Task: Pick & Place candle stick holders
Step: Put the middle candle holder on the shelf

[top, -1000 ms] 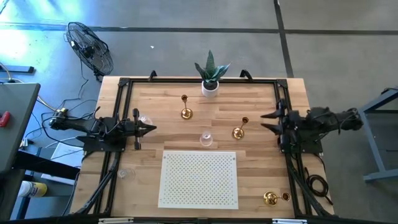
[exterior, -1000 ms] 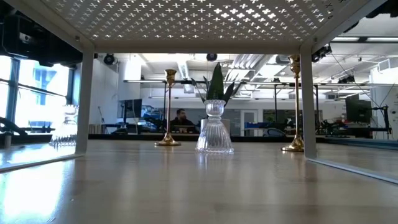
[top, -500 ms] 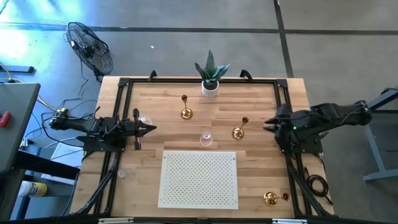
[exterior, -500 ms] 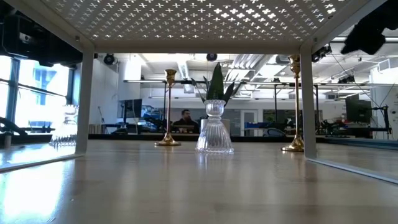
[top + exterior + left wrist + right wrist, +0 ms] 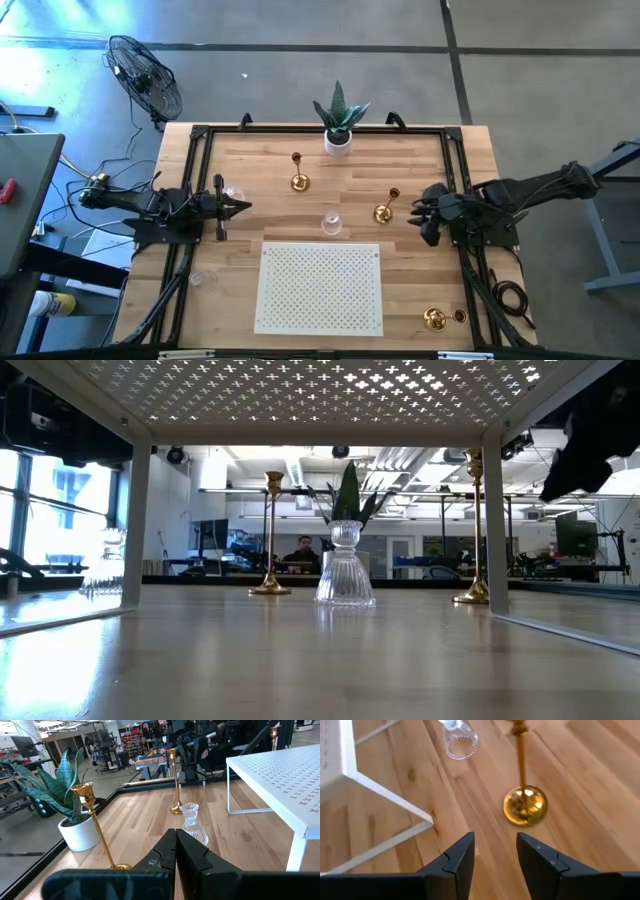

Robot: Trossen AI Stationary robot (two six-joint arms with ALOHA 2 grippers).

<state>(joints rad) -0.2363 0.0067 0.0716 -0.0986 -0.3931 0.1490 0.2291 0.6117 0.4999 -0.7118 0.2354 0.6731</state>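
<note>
From above, the right gripper (image 5: pixel 418 213) is seen with fingers parted and nothing held, just beside an upright brass holder (image 5: pixel 384 208); a glass holder (image 5: pixel 330 222) is set farther ahead of it. At table height, brass holder (image 5: pixel 474 526) and glass holder (image 5: pixel 345 566) are seen standing upright. Past the left gripper (image 5: pixel 175 840), pressed closed and empty, both are shown well ahead. Before the right wrist's spread fingers (image 5: pixel 462 855), the brass base (image 5: pixel 525 806) is found close.

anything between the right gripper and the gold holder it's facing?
Nothing. The right wrist view shows only bare wood between the open right gripper and the brass holder; the high view agrees.
</note>
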